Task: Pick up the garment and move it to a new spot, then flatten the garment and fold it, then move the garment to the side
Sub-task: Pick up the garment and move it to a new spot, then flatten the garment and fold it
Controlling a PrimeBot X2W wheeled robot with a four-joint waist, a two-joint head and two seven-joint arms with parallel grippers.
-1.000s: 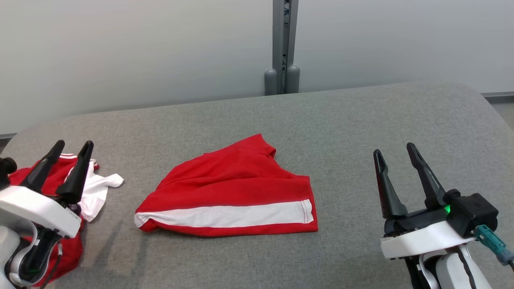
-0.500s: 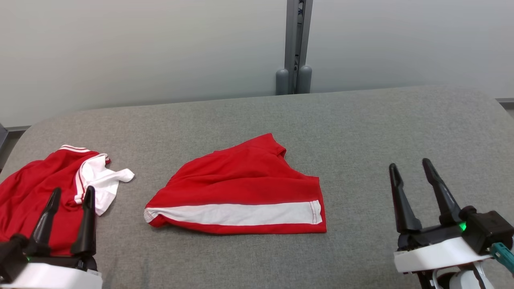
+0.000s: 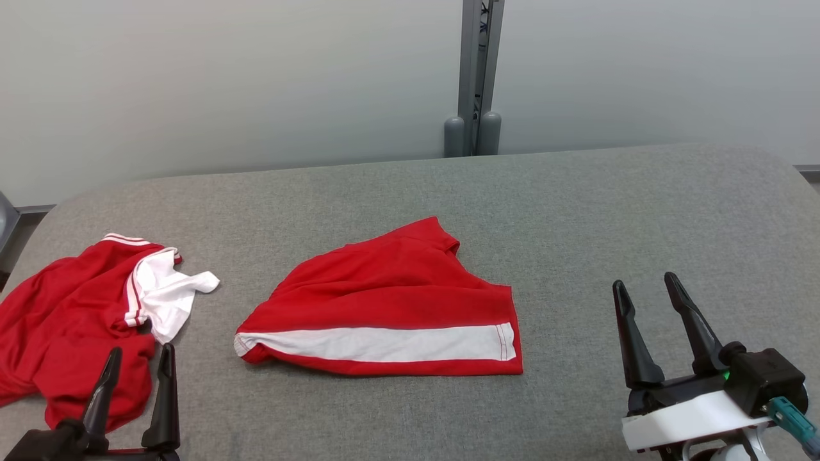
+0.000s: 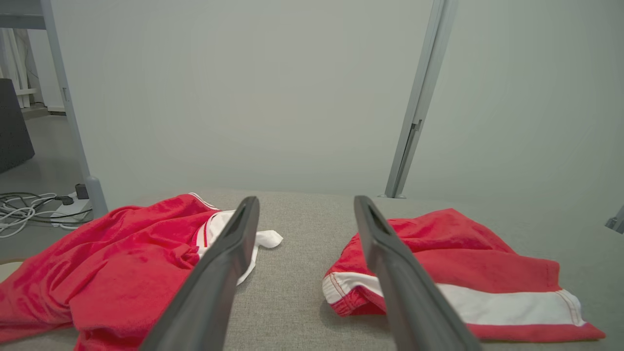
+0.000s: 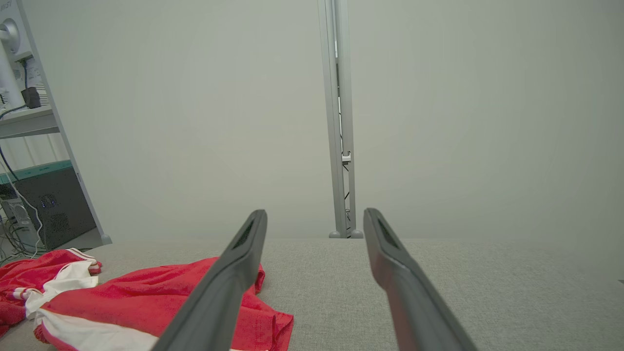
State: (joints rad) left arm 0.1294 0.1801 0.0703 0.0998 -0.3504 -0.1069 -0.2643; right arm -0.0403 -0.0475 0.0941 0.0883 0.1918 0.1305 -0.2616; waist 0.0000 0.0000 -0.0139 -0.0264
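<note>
A folded red garment [image 3: 384,314] with a white stripe lies at the centre of a grey padded bench [image 3: 576,211]. The left hand [image 3: 142,349] and right hand [image 3: 644,282] hover at the near edge, both open and holding nothing. A crumpled red-and-white garment [image 3: 70,320] lies by the left hand. A sideways sweep could snag it, and pinching one edge could undo the fold.
</note>
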